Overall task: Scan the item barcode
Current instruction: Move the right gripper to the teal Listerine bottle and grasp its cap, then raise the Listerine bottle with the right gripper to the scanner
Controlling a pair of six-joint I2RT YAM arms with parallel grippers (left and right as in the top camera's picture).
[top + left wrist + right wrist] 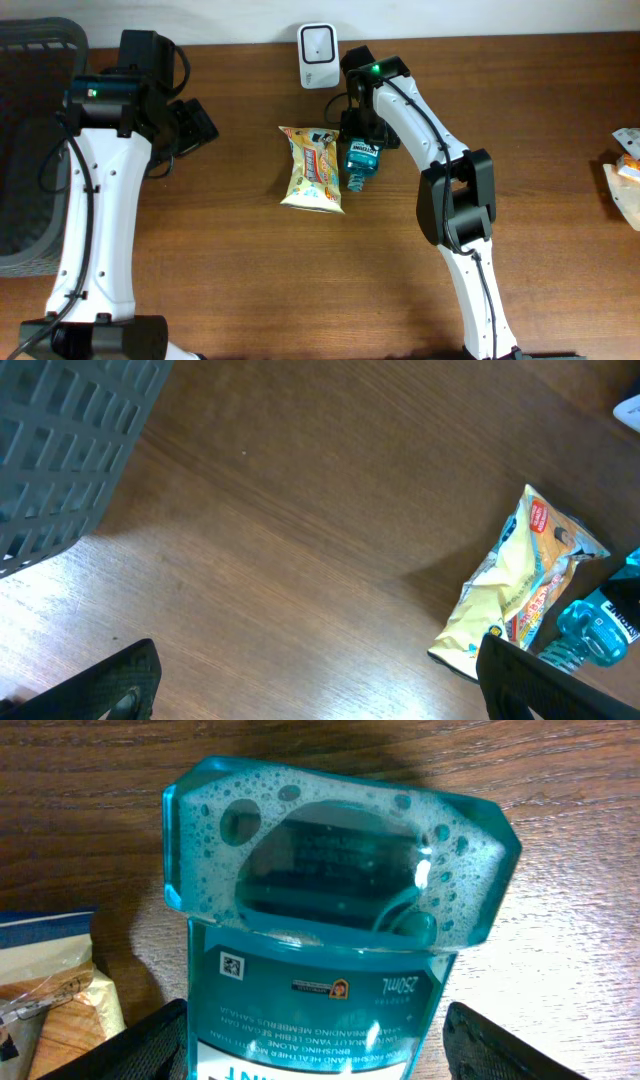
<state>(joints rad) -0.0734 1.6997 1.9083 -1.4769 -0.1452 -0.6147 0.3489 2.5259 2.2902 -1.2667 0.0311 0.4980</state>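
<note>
I see a brown wooden table with a grey basket at the left, a white scanner at the far edge, and the teal mouthwash bottle lying just right of a snack bag. My right gripper straddles the bottle, jaws spread; I cannot tell whether the pads touch it. My left gripper hangs wide apart, holding nothing.

Overhead: bright, even light; sharp throughout; soft arm shadows on table. Left wrist: pale glare lay on wood between spread fingers of left gripper; snack bag cast dark shadow beyond jaws; fingers dark, soft-edged. Right wrist: bottle between jaws of right gripper was crisp, with small glints; wood beyond jaws was shadowed, brighter to right of jaws.
</note>
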